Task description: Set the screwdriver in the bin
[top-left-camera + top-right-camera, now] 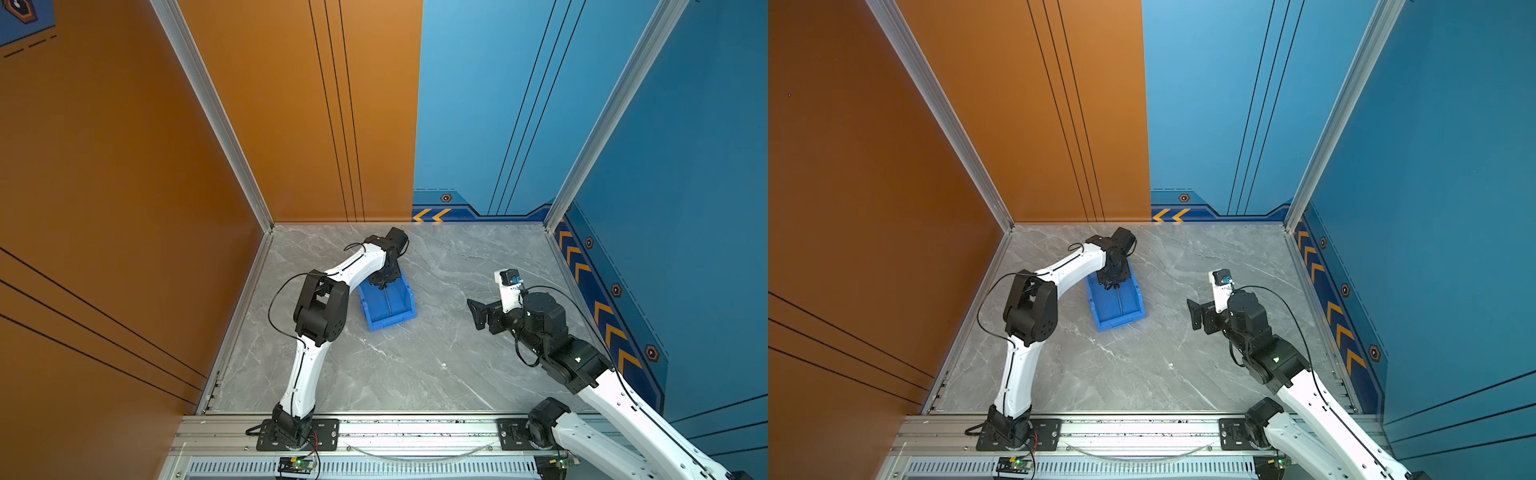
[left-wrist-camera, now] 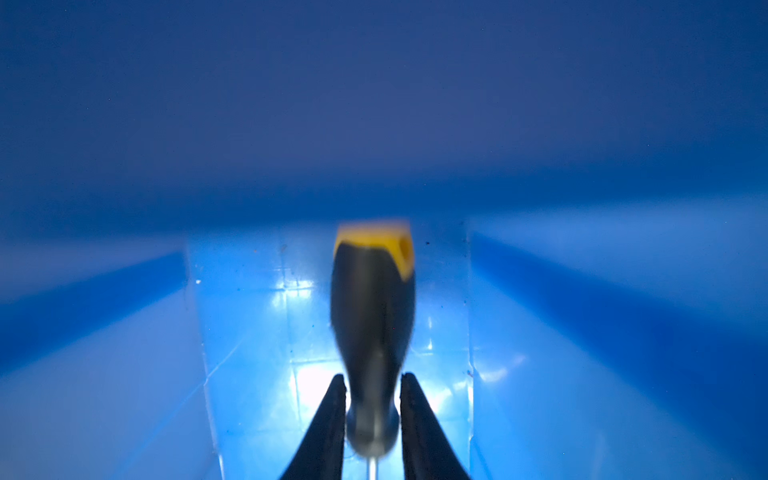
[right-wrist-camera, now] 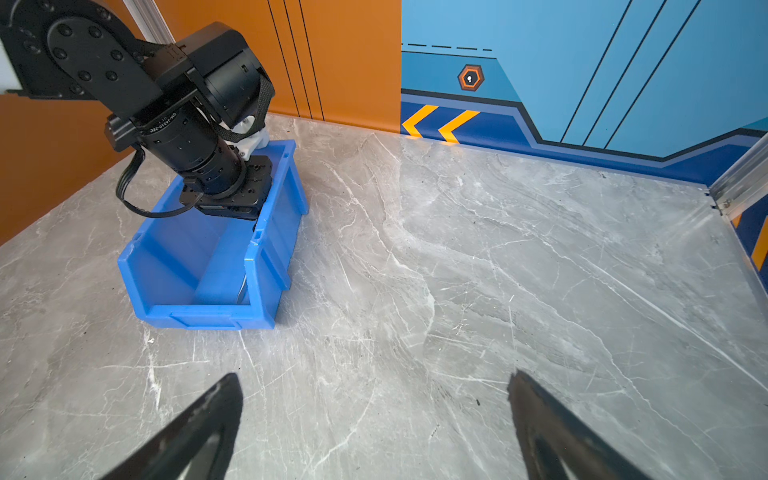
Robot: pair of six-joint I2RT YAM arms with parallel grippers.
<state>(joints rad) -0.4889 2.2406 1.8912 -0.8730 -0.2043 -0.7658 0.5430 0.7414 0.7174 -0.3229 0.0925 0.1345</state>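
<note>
The blue bin [image 1: 390,321] [image 1: 1121,323] stands on the marble table left of centre. My left gripper [image 1: 382,284] [image 1: 1113,286] reaches down into its far end. In the left wrist view the fingers [image 2: 332,415] stand slightly apart on either side of the neck of the screwdriver [image 2: 372,324], with slivers of light between. Its black handle and yellow butt cap are blurred over the bin floor. The thin silver shaft [image 1: 388,301] [image 1: 1120,301] lies along the bin towards its low front wall [image 3: 208,311]. My right gripper [image 1: 476,313] [image 1: 1194,313] [image 3: 374,376] hangs open and empty to the right.
Orange wall [image 1: 124,166] on the left, blue walls [image 1: 685,166] at back and right. An aluminium rail [image 1: 415,428] with both arm bases runs along the front edge. Bare marble [image 3: 457,249] lies between bin and right gripper.
</note>
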